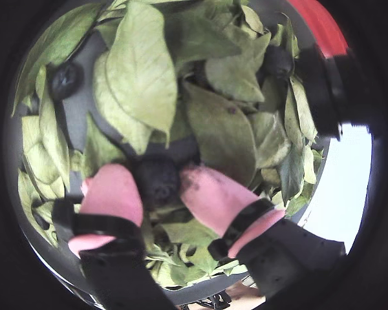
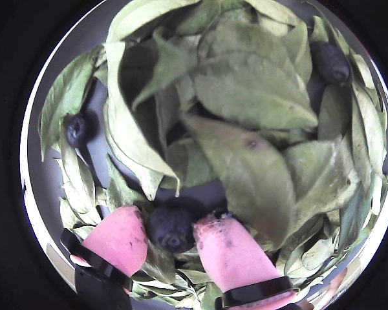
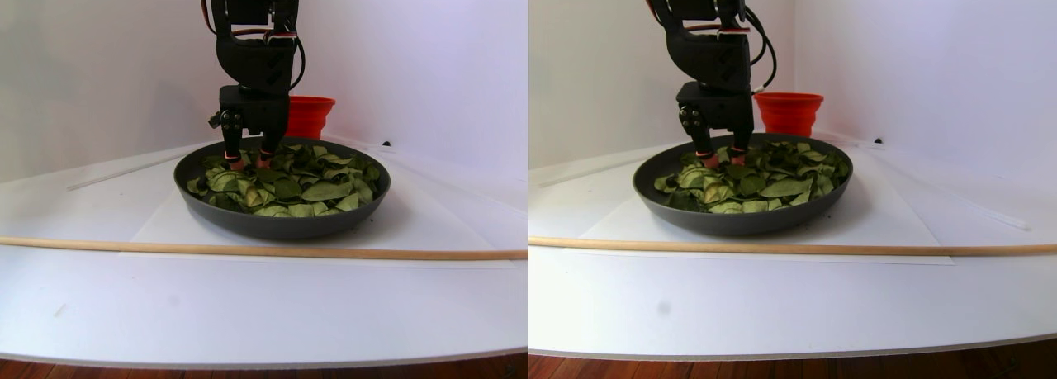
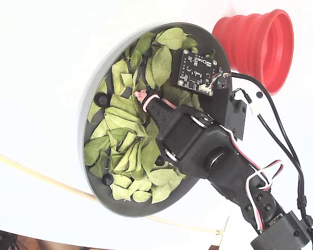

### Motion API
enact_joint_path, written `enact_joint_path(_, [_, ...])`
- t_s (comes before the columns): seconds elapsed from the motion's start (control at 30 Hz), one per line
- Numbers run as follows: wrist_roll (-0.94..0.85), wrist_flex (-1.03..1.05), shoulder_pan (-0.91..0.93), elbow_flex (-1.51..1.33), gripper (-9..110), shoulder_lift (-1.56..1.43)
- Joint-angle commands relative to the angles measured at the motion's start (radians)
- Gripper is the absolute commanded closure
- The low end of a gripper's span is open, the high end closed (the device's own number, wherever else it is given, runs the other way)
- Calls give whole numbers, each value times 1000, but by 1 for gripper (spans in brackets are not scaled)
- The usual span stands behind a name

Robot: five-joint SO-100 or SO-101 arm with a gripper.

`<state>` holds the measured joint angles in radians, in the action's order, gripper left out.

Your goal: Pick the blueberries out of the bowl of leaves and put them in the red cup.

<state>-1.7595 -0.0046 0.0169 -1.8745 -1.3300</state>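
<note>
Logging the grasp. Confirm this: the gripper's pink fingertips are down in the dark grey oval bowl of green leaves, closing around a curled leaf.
Not a leaf. Both wrist views show the gripper with its pink fingertips on either side of a small round dark blueberry, down among the light green leaves in the dark grey oval bowl.

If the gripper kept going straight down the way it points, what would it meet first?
Probably the blueberry already sitting between its pink fingertips, then leaves and the bowl floor; whether the pads touch it is unclear.

A long thin wooden dowel (image 3: 248, 249) is lying across the white table (image 3: 248, 313), sitting along the front edge of a white paper sheet (image 3: 421, 222).
</note>
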Motion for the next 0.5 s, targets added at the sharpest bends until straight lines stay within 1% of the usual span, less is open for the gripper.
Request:
enact_joint_path(0.0, [-2,-11,11,31,88,-17])
enact_joint_path(0.47, [-5,-9,2,15,90,-74])
